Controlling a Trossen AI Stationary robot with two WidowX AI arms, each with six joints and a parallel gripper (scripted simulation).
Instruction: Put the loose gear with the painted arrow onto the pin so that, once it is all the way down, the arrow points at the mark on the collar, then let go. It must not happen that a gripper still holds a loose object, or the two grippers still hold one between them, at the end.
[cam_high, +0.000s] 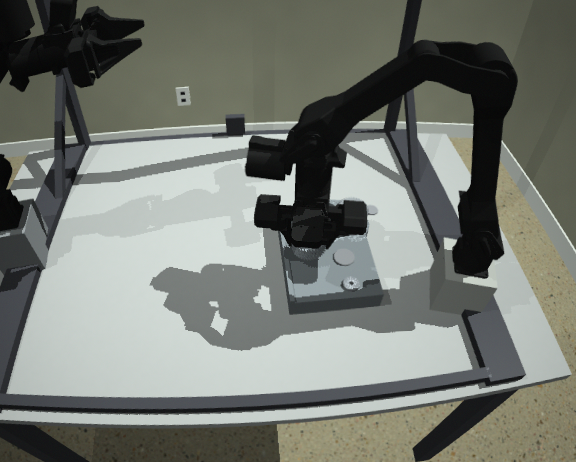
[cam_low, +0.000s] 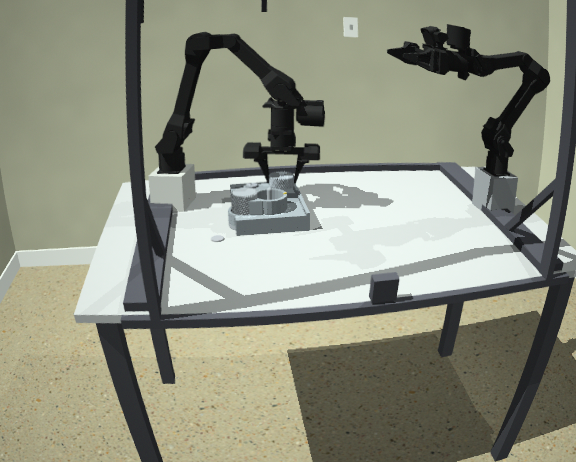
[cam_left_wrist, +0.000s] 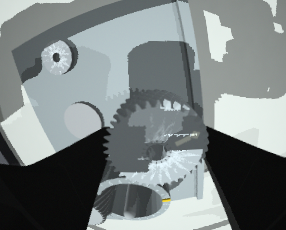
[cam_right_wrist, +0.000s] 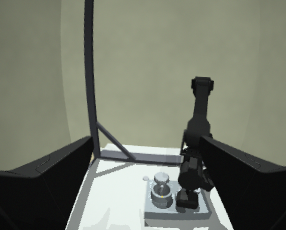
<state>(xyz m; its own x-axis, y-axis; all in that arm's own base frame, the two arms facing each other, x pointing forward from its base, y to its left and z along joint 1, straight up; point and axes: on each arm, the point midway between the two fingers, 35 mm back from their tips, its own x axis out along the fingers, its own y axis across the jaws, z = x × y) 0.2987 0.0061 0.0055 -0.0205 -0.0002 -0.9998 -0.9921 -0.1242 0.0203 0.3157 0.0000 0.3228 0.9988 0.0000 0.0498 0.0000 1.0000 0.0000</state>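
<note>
Arrow-marked gear (cam_high: 307, 252) (cam_low: 281, 180) (cam_left_wrist: 156, 142) is clamped in the left hand (cam_high: 307, 245) (cam_low: 283, 181) (cam_left_wrist: 154, 131) (cam_right_wrist: 187, 199) above the grey base (cam_high: 335, 301) (cam_low: 272, 225) (cam_left_wrist: 117, 37) (cam_right_wrist: 175, 215), its painted arrow (cam_left_wrist: 187, 139) aimed right and slightly upward in the left wrist view. Near it, lower in that frame, stands the collar (cam_low: 274, 206) (cam_left_wrist: 166, 194) (cam_right_wrist: 161, 202) with a yellow mark (cam_low: 285, 193) (cam_left_wrist: 166, 200) (cam_right_wrist: 161, 196). The base sits on the white surface (cam_high: 125, 365) (cam_low: 425, 215) (cam_left_wrist: 242, 112) (cam_right_wrist: 110, 200). At the top view's upper left, the right hand (cam_high: 142, 32) (cam_low: 390, 51) (cam_right_wrist: 147, 142) hangs with fingers apart, holding nothing.

The left arm (cam_high: 487, 125) (cam_low: 185, 95) (cam_right_wrist: 201, 105) arches inward from one short edge of the tabletop, its gripper (cam_high: 307, 247) (cam_low: 283, 181) (cam_left_wrist: 157, 142) (cam_right_wrist: 187, 201) pointing down, fingers clamped. At the opposite short edge, the right arm (cam_high: 35, 55) (cam_low: 519, 92) holds its spread gripper (cam_high: 143, 33) (cam_low: 391, 52) (cam_right_wrist: 146, 142) high, roughly level.
</note>
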